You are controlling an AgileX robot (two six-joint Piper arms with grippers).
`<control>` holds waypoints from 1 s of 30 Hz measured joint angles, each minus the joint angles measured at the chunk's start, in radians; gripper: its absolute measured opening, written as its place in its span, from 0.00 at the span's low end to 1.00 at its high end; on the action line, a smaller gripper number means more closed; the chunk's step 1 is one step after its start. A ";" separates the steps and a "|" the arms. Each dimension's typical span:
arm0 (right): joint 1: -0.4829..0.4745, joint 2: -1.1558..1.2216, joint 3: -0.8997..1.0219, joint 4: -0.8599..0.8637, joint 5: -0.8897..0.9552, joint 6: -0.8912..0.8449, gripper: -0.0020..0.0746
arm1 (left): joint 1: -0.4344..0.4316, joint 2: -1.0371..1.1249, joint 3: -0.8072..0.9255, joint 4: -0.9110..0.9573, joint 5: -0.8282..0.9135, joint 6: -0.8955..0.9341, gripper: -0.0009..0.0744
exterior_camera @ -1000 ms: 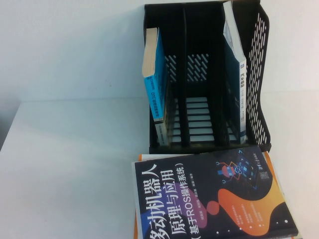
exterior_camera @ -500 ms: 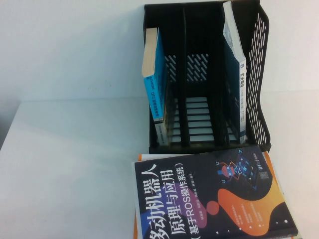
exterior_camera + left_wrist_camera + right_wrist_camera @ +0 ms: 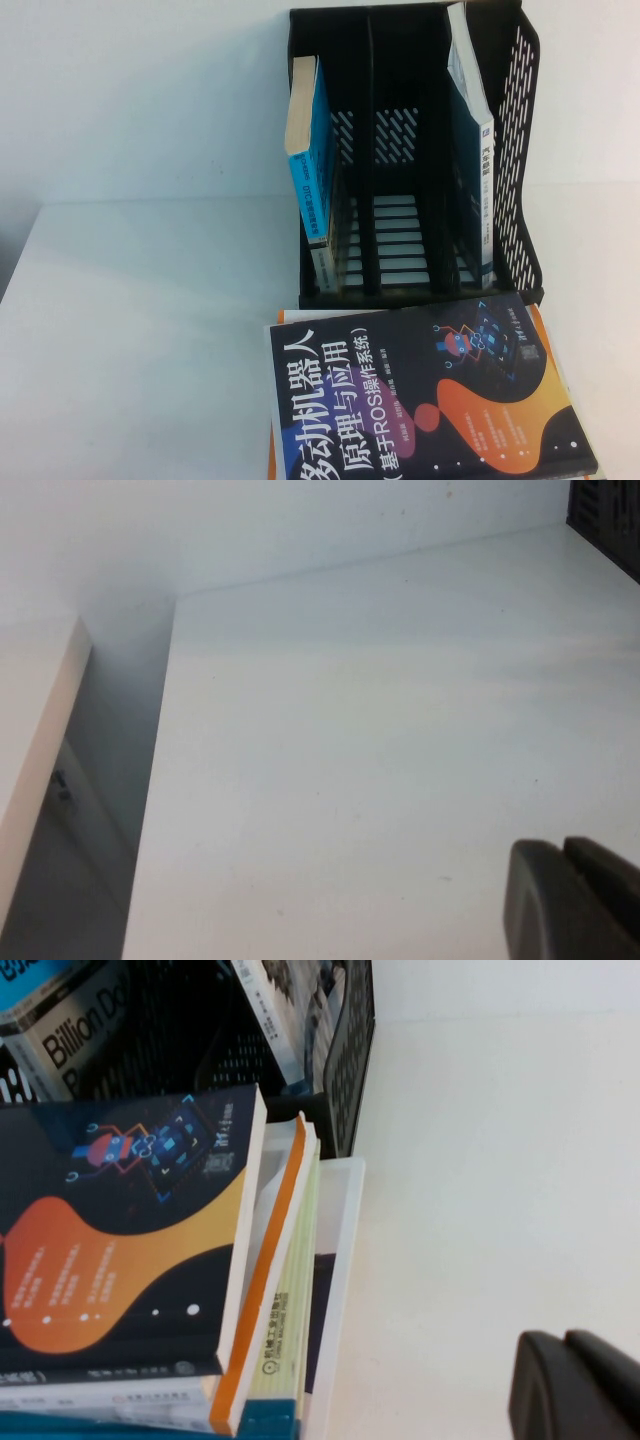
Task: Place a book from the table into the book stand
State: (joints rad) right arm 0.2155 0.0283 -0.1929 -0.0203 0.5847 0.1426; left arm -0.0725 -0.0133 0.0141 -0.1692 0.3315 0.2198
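The white table (image 3: 150, 330) lies bare across its whole left half, from its left edge to the foot of the book stand (image 3: 520, 150), which sits at the far right against the back wall. The book (image 3: 312, 160) stands upright in the stand's leftmost slot, leaning a little against the outer wall — its long axis runs near vertical, the blue spine facing the camera side and the pale page edges turned left. The middle slot is open; a dark teal book (image 3: 472, 150) with a white top stands in the right slot. Just in front of the stand, at the near table edge, a stack of books lies flat, topped by a dark navy book (image 3: 420, 395). The left gripper (image 3: 575, 900) hovers over bare tabletop, fingers pressed together, holding nothing. The right gripper (image 3: 575, 1385) hangs over clear table beside the stack — likewise closed and empty.
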 joint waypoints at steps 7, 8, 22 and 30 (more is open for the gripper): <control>0.000 0.000 0.000 0.000 0.000 0.000 0.02 | 0.000 0.000 0.000 0.010 0.000 -0.009 0.01; 0.000 0.000 0.000 0.000 0.000 0.000 0.02 | 0.000 0.000 0.000 0.013 0.000 -0.011 0.01; 0.000 0.000 0.000 0.000 0.000 0.000 0.02 | -0.080 0.000 0.000 0.067 0.000 -0.111 0.01; 0.000 0.000 0.000 0.000 0.000 0.000 0.02 | -0.080 0.000 0.000 0.067 0.000 -0.181 0.01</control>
State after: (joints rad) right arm 0.2155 0.0283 -0.1929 -0.0203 0.5847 0.1426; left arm -0.1523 -0.0133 0.0141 -0.1020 0.3315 0.0384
